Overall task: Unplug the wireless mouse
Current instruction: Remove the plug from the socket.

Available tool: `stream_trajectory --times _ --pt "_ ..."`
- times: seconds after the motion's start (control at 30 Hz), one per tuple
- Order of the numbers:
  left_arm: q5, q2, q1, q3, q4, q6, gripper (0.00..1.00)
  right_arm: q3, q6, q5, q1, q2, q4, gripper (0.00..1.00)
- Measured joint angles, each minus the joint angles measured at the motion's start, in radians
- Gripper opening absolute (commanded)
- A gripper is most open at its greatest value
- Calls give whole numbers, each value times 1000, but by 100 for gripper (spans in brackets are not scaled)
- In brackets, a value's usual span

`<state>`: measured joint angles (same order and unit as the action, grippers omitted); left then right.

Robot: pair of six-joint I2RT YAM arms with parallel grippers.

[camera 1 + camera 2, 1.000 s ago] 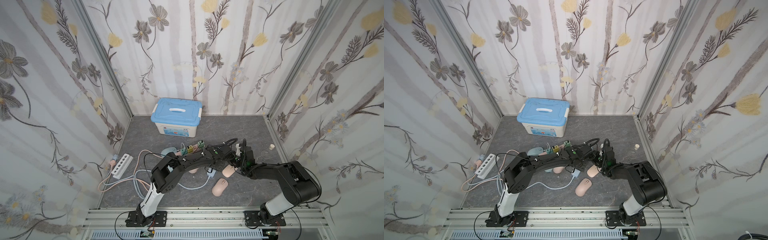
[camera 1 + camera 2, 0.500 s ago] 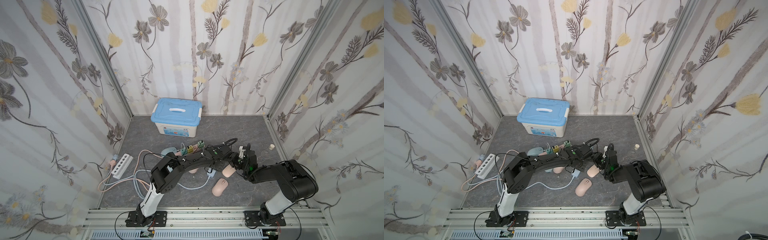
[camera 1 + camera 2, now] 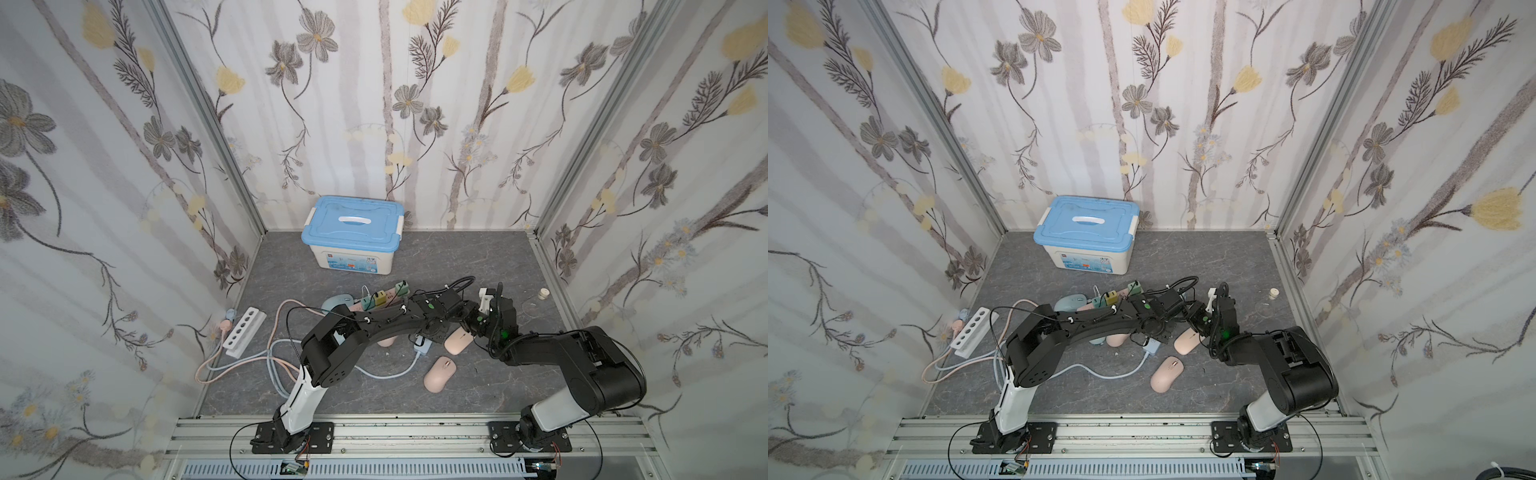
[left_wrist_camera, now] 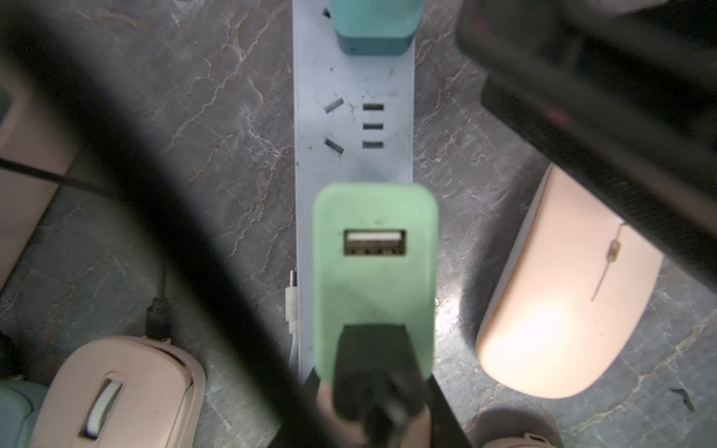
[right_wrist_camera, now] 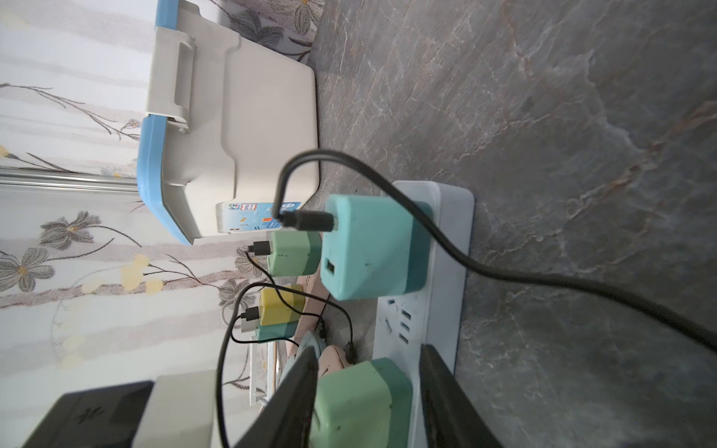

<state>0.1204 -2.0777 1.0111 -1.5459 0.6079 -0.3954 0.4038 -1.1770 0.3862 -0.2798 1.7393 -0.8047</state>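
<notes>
Pink mouse (image 4: pixel 116 391): pale oval, white scroll wheel, thin black cable in its nose. It lies on the surface (image 4: pixel 201 97) just beside the power strip (image 4: pixel 351 128). Left gripper (image 4: pixel 372 407) astride black plug (image 4: pixel 372 360), over green charger (image 4: pixel 374 271), whose USB port is empty. Right gripper (image 5: pixel 366 360) straddles green charger; can't tell if it's clamped.

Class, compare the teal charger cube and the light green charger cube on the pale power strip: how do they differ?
The teal plastic charger cube has a black cable plugged in; on the light green plastic charger cube, the one port that shows is empty. The right tool straddles the green cube; the teal cube stands clear of it. Both sit plugged into the pale blue power strip.
</notes>
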Motion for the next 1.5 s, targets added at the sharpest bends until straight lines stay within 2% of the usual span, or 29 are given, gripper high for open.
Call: stream_trajectory --times 0.3,0.8,1.07,1.3,1.5 --pt "-10 16 -8 27 -30 0 0 76 -40 -5 -37 124 4 35" --pt "-11 10 -11 18 -21 3 0 111 -87 -60 -60 159 78 22" --pt "-8 59 -18 100 -112 3 0 110 -109 -84 -77 175 31 19" --pt "-14 -39 -23 -100 116 9 0 135 -114 -107 -93 184 59 18" --pt "-43 -46 -43 -121 175 33 0 149 -108 -110 -105 196 61 18"
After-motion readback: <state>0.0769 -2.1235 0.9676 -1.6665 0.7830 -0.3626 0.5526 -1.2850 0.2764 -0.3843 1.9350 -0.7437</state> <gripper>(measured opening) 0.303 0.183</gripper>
